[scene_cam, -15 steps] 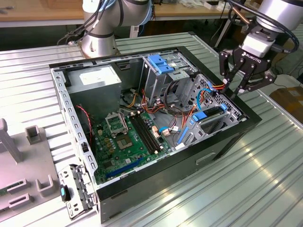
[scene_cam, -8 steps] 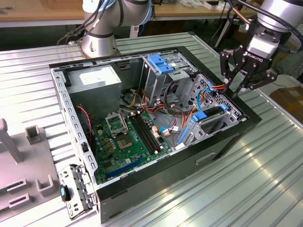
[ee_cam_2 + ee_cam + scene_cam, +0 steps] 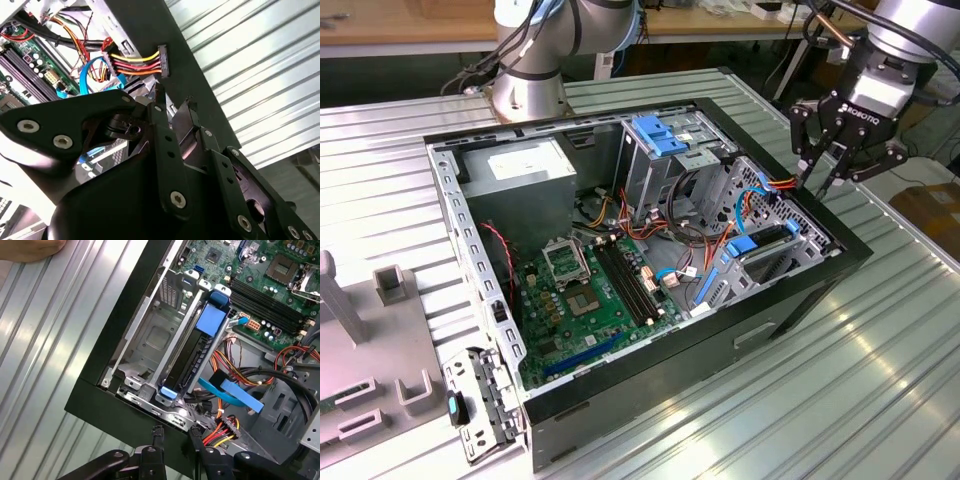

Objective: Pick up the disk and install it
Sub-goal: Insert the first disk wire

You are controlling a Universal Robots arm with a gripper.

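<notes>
**Now: disk on edge in the drive cage, gripper open and empty close by**

At the far left of the exterior view, a pale grey fixture plate (image 3: 360, 340) with upright holders lies on the ribbed silver metal table (image 3: 880, 380). The robot arm's silver base (image 3: 530, 70) stands at upper left.

The open black computer case (image 3: 800, 290) takes up the middle of the frame. A grey box-shaped power supply (image 3: 525, 170) sits in its upper left. The green motherboard (image 3: 585, 290) lies below that. At upper centre is a tall metal cage topped by a large blue plastic bracket (image 3: 665, 135).

Right of centre is the disk (image 3: 763, 241), a flat dark drive framed by bright blue plastic rails. It sits on edge in a slot of the silver perforated drive cage (image 3: 760, 195), against the case's right wall.

The black gripper (image 3: 820, 180) hangs at the upper right of the frame, near the case's right rim, above the disk and to its right. Its fingers are spread with nothing between them, and it does not touch the disk. In both wrist views the fingertips are poised by the case's black edge, close to a bundle of red, yellow and orange wires (image 3: 135, 65) and a flat blue cable (image 3: 232, 392).

A wooden bench top (image 3: 400, 20) runs along the top edge of the exterior view. A brown box (image 3: 930, 210) shows at the right edge.
</notes>
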